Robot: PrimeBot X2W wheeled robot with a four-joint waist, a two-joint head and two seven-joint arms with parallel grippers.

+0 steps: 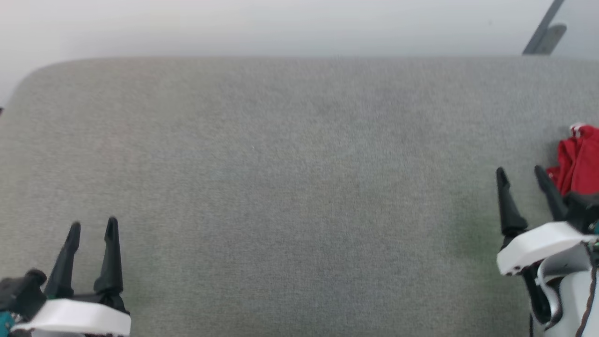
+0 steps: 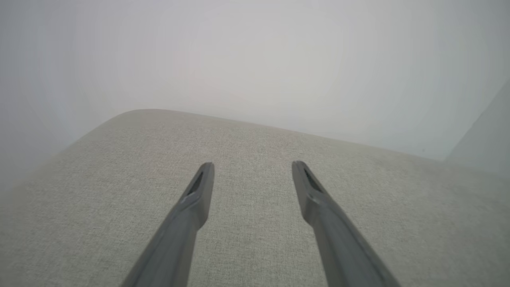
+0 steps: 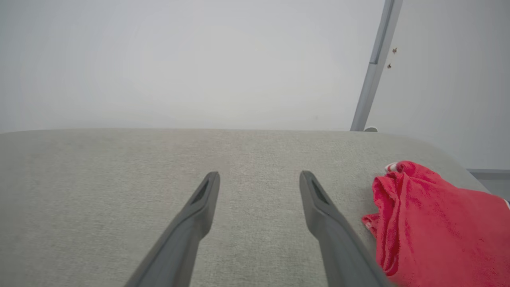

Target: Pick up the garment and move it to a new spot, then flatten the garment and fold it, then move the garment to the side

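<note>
- Two grippers stood wide open and held nothing: the left gripper (image 1: 93, 223) low on the left, the right gripper (image 1: 521, 171) further up on the right.
- Each had two long dark fingers (image 2: 191, 215), smooth and tapering to narrow slotted tips, set on a glossy white housing.
- The table (image 1: 281, 164) wore grey woven cloth (a fine, even weave) and had rounded corners.
- The garment (image 3: 430, 223) lay folded in a soft red bundle at the table's right edge, just beside the right gripper's outer finger; whether they touched, I could not tell.
- A slim grey pole (image 3: 374, 67) slanted up behind the far edge.
</note>
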